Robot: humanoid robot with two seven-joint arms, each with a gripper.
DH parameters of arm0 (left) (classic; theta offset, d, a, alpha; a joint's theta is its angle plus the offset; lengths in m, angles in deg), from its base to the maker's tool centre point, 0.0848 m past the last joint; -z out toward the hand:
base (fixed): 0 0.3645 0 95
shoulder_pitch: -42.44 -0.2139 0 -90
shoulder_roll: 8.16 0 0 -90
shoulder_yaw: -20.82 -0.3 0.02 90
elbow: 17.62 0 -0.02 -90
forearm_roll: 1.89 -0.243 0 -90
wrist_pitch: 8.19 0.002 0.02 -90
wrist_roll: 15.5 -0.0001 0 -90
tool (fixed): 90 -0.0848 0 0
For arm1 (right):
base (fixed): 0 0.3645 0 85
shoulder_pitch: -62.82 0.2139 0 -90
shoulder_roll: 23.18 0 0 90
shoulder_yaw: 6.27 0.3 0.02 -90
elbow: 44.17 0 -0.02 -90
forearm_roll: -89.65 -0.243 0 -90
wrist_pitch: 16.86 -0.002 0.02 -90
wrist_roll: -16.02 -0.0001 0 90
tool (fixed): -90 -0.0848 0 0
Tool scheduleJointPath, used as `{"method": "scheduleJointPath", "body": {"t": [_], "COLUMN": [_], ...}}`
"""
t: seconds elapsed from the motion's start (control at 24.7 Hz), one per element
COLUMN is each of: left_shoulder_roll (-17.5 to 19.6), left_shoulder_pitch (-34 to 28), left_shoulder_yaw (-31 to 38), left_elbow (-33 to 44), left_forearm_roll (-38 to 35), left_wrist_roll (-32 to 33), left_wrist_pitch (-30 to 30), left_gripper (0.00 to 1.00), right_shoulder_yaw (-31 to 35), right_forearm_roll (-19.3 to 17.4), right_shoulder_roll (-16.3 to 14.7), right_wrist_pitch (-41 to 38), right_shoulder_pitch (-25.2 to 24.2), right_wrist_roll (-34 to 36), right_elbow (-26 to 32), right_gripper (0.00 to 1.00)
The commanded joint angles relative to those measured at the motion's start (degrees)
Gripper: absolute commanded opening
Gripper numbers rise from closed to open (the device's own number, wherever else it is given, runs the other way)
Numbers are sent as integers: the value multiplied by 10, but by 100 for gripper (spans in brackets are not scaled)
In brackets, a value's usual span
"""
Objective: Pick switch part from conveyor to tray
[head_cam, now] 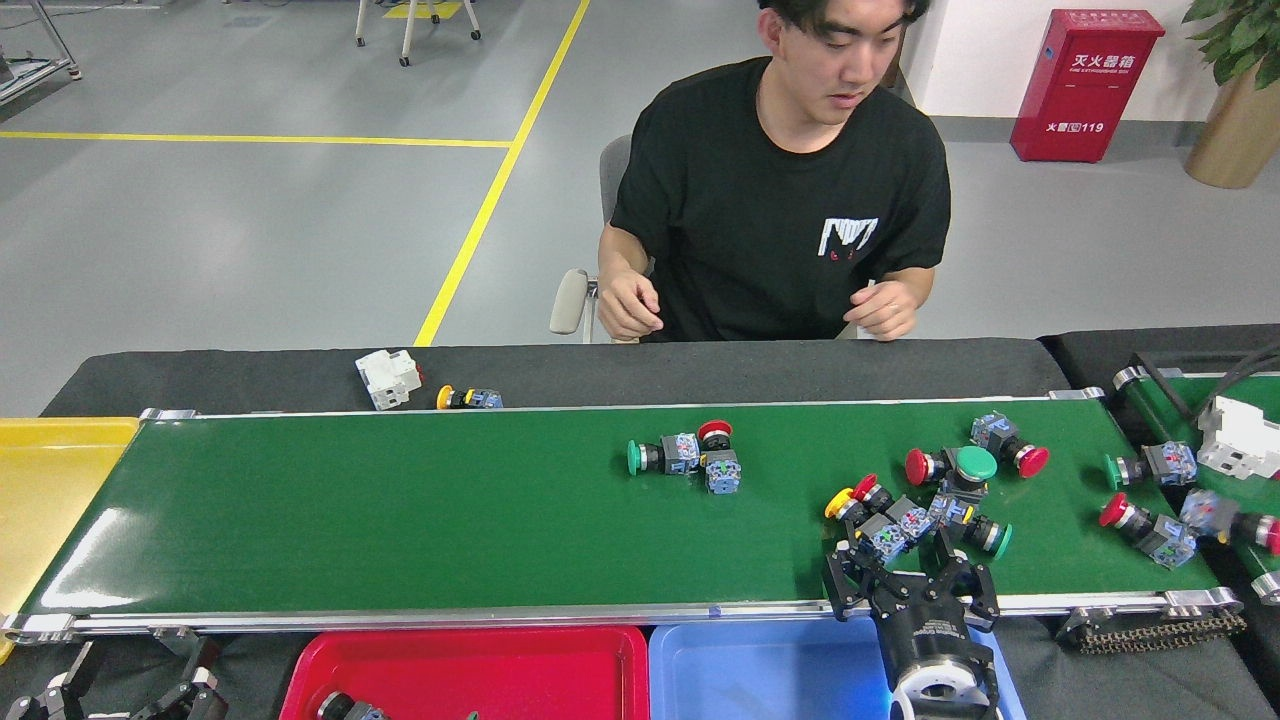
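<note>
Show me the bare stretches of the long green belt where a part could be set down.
The conveyor is bare from the yellow tray rightward to the green-and-red switch pair. A narrower bare strip runs between that pair and the switch cluster. The right end is crowded: the cluster, the right end effector just below it, and two more switches near the rollers.

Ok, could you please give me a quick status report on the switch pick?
Right pincer open over the conveyor's near rail, by the yellow-and-red switch pair. Left pincer low at the frame edge, state unclear. Nothing gripped. Neighbouring switches crowd the target.
</note>
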Motion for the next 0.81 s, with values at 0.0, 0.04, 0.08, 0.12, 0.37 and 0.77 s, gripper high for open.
{"method": "scheduleJointPath", "body": {"t": [0.0,0.04,0.08,0.12,0.37,0.77], "left_shoulder_roll": [6,6,6,6,21,33], "left_shoulder_pitch": [3,3,5,8,32,135], "left_shoulder_yaw": [1,2,2,2,2,-30], "left_elbow": [6,6,5,4,0,-59], "left_forearm_roll": [2,2,2,2,4,-3], "left_wrist_roll": [-4,-4,-4,-4,-4,-1], "left_wrist_pitch": [-1,-1,-1,-1,-31,-161], "left_gripper": [100,100,100,100,100,100], "right_shoulder_yaw": [-11,-21,-28,-37,-59,-250], "right_forearm_roll": [3,4,9,16,20,22], "right_shoulder_roll": [5,5,5,5,0,0], "right_wrist_pitch": [-2,-1,-1,-1,-11,-161], "right_shoulder_pitch": [20,27,30,31,27,-46], "right_wrist_roll": [-7,-8,-8,-9,-12,17], "right_elbow": [-8,-14,-17,-17,-9,121], "right_gripper": [99,96,86,71,6,99]}}
